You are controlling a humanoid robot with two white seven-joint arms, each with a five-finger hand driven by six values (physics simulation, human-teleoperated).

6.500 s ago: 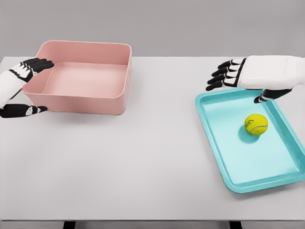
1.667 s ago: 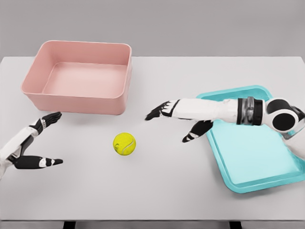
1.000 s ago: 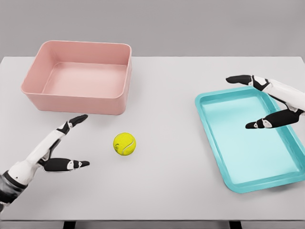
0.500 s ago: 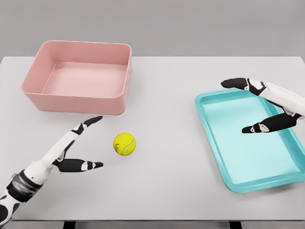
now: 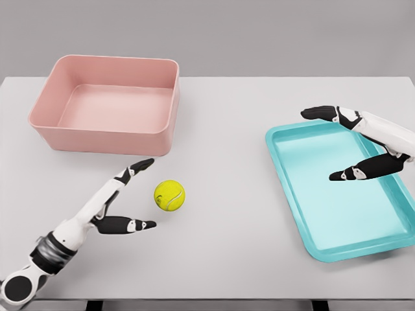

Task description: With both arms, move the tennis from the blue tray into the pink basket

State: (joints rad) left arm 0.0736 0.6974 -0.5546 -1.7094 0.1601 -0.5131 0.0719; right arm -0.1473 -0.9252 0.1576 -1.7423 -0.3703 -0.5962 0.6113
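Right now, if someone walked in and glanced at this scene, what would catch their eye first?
Probably the yellow tennis ball, lying alone on the white table between the pink basket at far left and the empty blue tray on the right. The left robot hand reaches toward it, fingers spread and not touching. The right robot hand hovers open over the tray.

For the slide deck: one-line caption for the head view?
Left hand open beside tennis ball on table; right hand open over blue tray.

No readable text, label, brand, number or sign appears on anything.
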